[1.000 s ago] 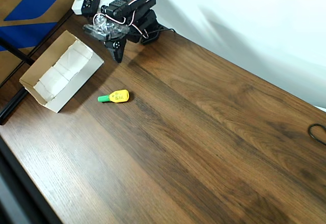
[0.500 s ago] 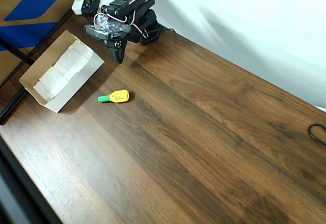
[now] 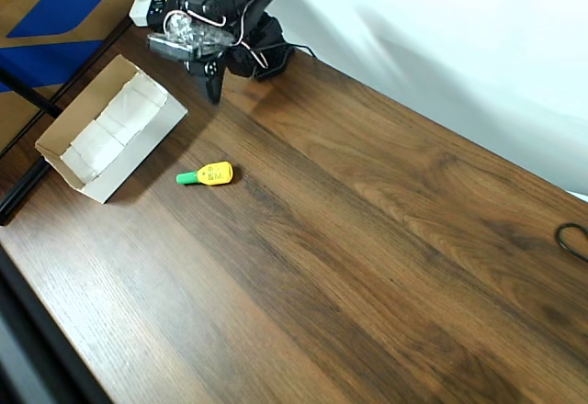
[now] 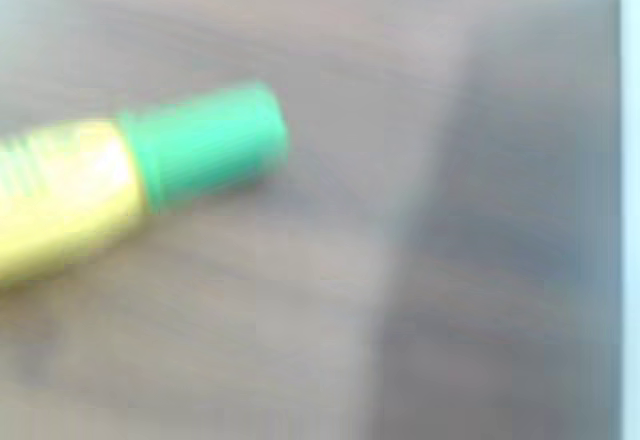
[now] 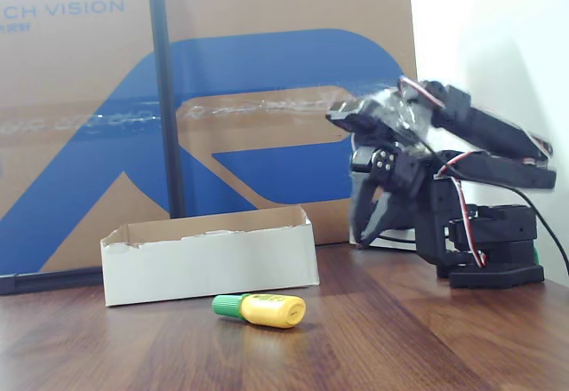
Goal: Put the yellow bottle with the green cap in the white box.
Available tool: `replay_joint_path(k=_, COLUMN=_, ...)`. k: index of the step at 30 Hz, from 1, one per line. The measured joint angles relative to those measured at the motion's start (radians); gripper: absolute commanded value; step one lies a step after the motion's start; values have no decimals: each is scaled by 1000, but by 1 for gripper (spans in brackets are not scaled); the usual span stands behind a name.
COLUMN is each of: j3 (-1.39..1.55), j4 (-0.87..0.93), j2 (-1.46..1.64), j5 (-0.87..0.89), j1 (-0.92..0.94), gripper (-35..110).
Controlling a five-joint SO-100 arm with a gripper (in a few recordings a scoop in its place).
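Note:
The yellow bottle with the green cap (image 3: pixel 207 174) lies on its side on the wooden table, just right of the white box (image 3: pixel 110 129) in the overhead view. In the fixed view the bottle (image 5: pixel 260 309) rests in front of the box (image 5: pixel 209 253), cap to the left. The wrist view catches the bottle (image 4: pixel 100 180) blurred at its left edge. My gripper (image 3: pixel 214 90) hangs folded near the arm's base at the back of the table, well away from the bottle. Its fingers (image 5: pixel 366 227) look shut and hold nothing.
The arm's base (image 5: pixel 493 249) stands at the table's back edge. A large brown and blue cardboard sheet (image 5: pixel 267 98) and a black pole (image 5: pixel 164 89) stand behind the box. A black cable (image 3: pixel 574 239) lies at the far right edge.
The arm has lifted and drawn its gripper slightly up and back. The bottle and the box have not moved.

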Motion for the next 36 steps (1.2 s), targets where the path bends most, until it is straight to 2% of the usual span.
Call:
replay_joint_path(k=9, j3=-189, j4=-14, j2=-287, j5=26, j1=6, gripper=0)
replay_joint_path(k=14, j3=-192, j4=-23, j2=-328, j5=48, j1=-44, gripper=0)
replay_joint_path(k=22, j3=-192, j4=-215, j2=-456, j5=44, j1=-114, gripper=1)
replay_joint_path(k=29, j3=-190, j4=-400, j2=-565, j5=11, j1=-86, gripper=2)
replay_joint_path(k=36, j3=-281, j4=-462, j2=-730, j5=28, j1=-63, gripper=0)
